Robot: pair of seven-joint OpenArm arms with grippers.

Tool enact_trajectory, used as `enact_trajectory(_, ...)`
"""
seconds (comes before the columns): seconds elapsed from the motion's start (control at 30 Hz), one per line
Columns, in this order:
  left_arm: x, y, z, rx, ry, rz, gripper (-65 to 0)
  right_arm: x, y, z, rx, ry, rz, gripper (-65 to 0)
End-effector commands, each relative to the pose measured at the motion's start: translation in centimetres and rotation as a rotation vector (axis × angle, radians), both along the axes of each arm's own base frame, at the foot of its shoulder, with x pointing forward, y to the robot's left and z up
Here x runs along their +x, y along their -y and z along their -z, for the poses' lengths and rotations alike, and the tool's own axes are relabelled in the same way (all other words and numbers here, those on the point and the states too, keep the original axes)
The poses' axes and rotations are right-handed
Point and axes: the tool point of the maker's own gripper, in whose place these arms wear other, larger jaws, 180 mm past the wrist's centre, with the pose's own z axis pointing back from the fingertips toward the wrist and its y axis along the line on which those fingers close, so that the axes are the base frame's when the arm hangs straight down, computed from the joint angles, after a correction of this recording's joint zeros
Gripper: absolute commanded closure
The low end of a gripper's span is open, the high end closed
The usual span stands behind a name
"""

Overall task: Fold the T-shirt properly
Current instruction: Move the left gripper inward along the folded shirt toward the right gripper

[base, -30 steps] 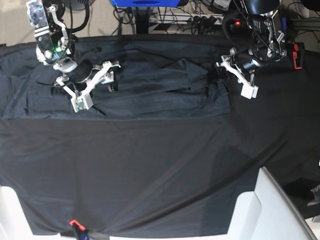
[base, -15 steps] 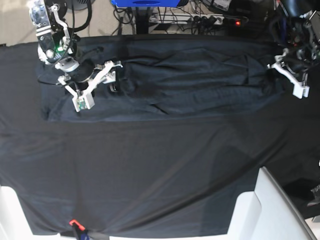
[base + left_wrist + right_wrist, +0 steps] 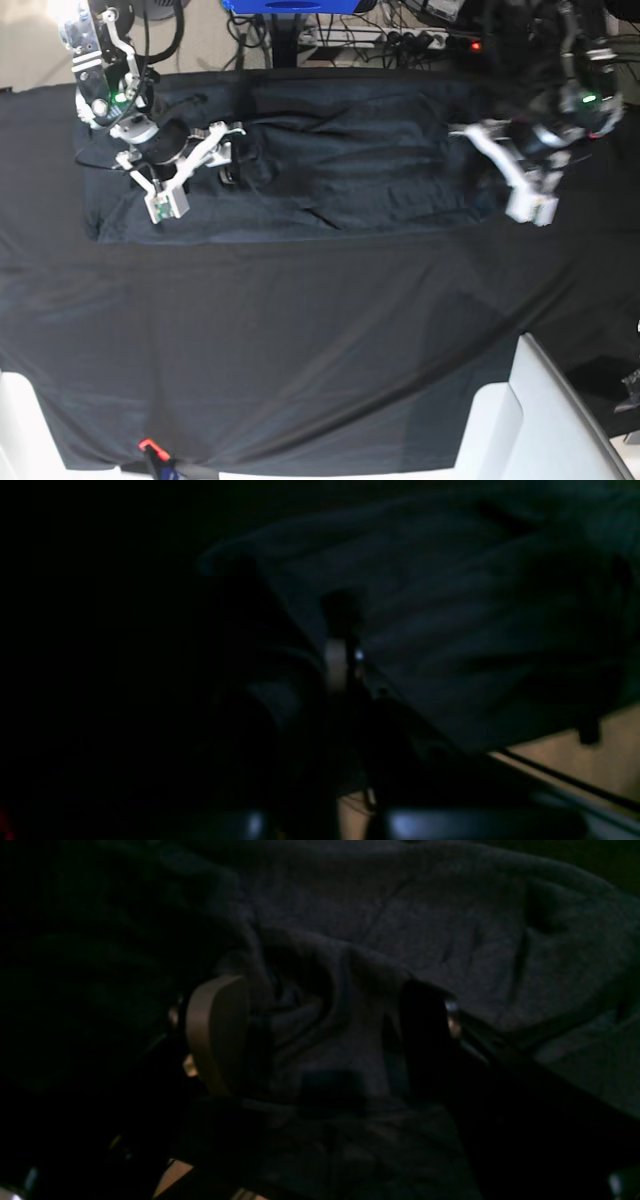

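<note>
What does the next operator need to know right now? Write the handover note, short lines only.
Right gripper: jaws wide open, held above the T-shirt at its end on the base view's left, a bunched wrinkle below its fingers, not clamped.
Left gripper: shut, at the shirt's other end; fabric is pinched between its fingers.
T-shirt: spread as a wide, wrinkled band along the far side of the black table cloth.
Done: shirt laid out lengthwise; no neat fold visible.
Left: smooth the wrinkles, then make all the folds.
</note>
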Motion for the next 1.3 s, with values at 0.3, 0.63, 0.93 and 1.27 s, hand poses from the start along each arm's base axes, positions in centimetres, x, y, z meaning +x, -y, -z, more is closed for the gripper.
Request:
enact_trajectory(0.3, 0.9, 9.1, 1.1, -0.114, -0.057, 0.082, 0.0, 2.1, 4.0, -1.7, -0.027, 0.071, 0.100, -43.7)
enact_trajectory(0.63, 2.1, 13.6, 3.4, -0.173, -0.131, 0.102, 0.0, 2.5, 6.3, -1.8, -0.047, 0.079, 0.159, -43.8)
enact_trajectory(0.93, 2.5, 16.0, 4.9, -0.196, -0.185, 0.106, 0.0, 2.5, 6.3, -1.8, -0.048, 0.077, 0.160, -43.8)
enact_trajectory(1.27, 1.7, 18.3, 5.2, -0.191, -0.201, 0.188, 0.0, 2.7, 6.3, -1.9, -0.047, 0.082, 0.160, -44.0)
